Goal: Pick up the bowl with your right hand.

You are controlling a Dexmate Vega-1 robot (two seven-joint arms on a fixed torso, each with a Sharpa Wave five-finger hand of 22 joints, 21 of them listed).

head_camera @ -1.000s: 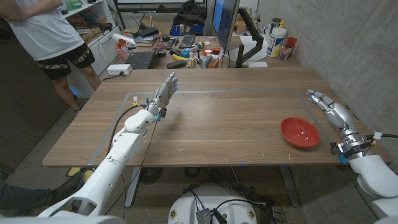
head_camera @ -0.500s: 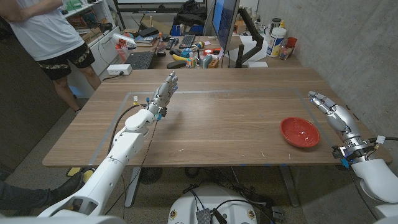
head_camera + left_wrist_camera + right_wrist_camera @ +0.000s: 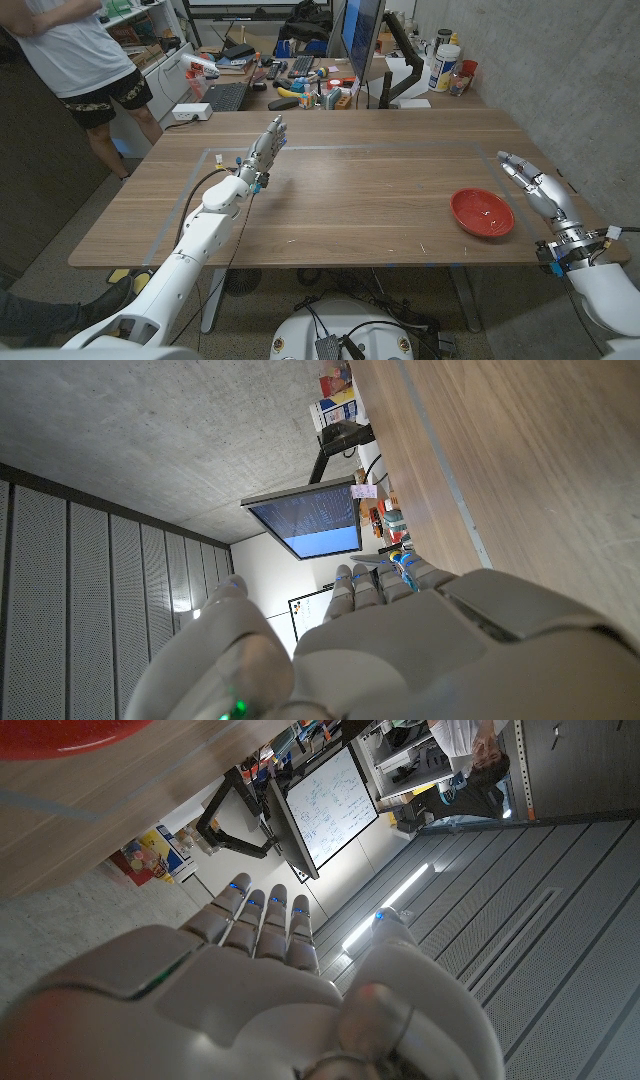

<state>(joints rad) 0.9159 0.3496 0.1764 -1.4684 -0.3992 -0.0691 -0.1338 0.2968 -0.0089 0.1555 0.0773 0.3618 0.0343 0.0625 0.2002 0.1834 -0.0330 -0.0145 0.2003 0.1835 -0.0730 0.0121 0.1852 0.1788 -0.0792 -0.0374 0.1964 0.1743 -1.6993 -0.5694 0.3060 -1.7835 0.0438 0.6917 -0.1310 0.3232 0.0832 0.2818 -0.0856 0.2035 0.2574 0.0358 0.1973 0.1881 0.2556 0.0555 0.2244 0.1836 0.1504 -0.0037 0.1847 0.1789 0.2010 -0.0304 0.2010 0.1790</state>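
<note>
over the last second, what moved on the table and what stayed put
The right hand drew back toward the robot along the table's right edge, to the right of the red bowl, open and holding nothing. The bowl has not moved and is still untouched. The left hand stayed raised over the left half of the table, fingers extended.

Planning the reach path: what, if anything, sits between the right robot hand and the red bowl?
Nothing visible does. The right robot hand hangs open just beside the red bowl, near the table edge, with only bare wood between them.
</note>
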